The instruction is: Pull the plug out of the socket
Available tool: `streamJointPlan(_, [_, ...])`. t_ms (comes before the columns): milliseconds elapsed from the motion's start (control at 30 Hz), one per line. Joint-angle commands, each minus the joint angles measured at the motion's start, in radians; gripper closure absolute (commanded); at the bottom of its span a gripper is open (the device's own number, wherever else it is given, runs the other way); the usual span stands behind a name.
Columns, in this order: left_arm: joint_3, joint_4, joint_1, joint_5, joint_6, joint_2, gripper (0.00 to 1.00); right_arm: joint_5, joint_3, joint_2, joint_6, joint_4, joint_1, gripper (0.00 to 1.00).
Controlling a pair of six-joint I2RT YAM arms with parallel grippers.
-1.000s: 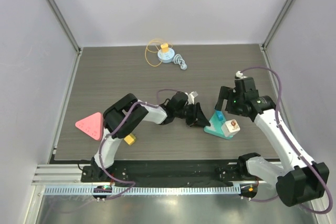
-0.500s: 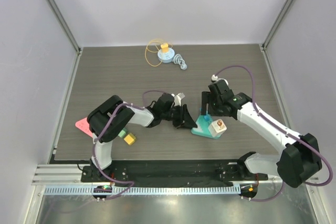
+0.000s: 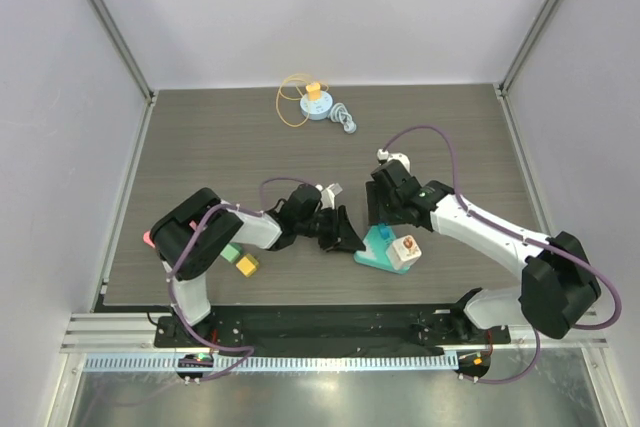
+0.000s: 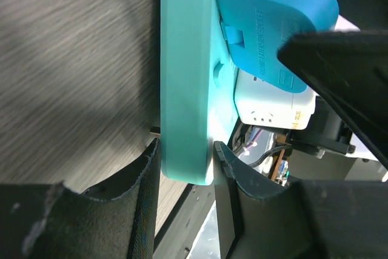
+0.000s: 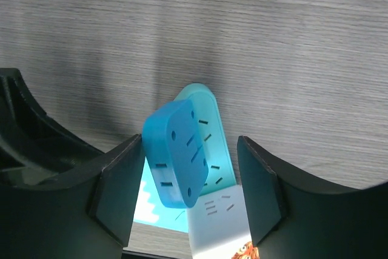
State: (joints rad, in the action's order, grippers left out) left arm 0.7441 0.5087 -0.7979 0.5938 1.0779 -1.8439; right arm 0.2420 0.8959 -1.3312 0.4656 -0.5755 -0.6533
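Note:
A teal socket strip (image 3: 372,255) lies near the table's front middle. A blue plug (image 3: 384,234) and a white plug (image 3: 405,252) sit in it. My left gripper (image 3: 345,237) is shut on the strip's left end; in the left wrist view its gripper (image 4: 187,171) clamps the teal strip (image 4: 185,89), with the blue plug (image 4: 273,25) and white plug (image 4: 273,107) above. My right gripper (image 3: 384,213) is open just above the blue plug. In the right wrist view the gripper (image 5: 191,186) straddles the blue plug (image 5: 176,156), which sits against the left finger (image 5: 118,183).
A yellow spool with a looped cord (image 3: 313,102) and a grey piece (image 3: 346,119) lie at the back. A pink triangle (image 3: 150,238), a green block (image 3: 231,252) and a yellow block (image 3: 247,265) lie by the left arm.
The left gripper has dragged the socket strip leftward and nearer. The right gripper followed it left and came down around the blue plug.

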Motion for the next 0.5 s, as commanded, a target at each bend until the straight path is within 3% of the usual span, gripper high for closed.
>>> streamJointPlan(0, [-0.017, -0.081, 0.006, -0.042, -0.071, 0.041, 1.0, 0.055, -0.014, -0.013, -0.015, 0.065, -0.026, 0.34])
streamJointPlan(233, [-0.012, -0.185, 0.011, -0.086, -0.131, 0.095, 1.0, 0.085, -0.057, -0.037, -0.025, 0.131, -0.074, 0.41])
streamJointPlan(467, [-0.025, -0.102, 0.023, -0.065, -0.101, 0.04, 1.0, 0.102, -0.083, -0.04, -0.022, 0.132, -0.075, 0.46])
